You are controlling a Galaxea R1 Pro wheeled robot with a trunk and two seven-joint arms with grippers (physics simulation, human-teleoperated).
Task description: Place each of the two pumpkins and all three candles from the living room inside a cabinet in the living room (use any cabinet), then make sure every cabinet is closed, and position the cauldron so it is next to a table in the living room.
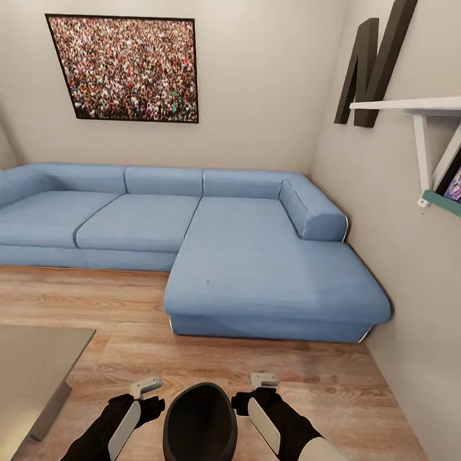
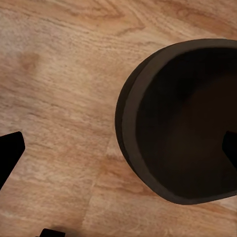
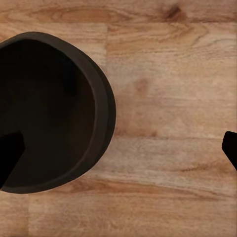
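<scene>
The black cauldron [image 1: 200, 425] sits low in front of me over the wood floor, between my two arms. My left gripper [image 1: 159, 397] is open, and in the left wrist view one finger [image 2: 11, 150] is outside the cauldron [image 2: 187, 118] while the other is over its mouth. My right gripper [image 1: 248, 390] is open the same way around the opposite side of the rim [image 3: 106, 108]. Whether any finger touches the pot I cannot tell. The grey glossy table [image 1: 26, 369] has its corner just left of my left arm. The pumpkins, candles and cabinet are out of view.
A blue corner sofa [image 1: 256, 258] fills the room ahead, its chaise end close in front. A wall with a white shelf [image 1: 427, 111] runs along the right. Bare wood floor [image 1: 128, 300] lies between sofa and table.
</scene>
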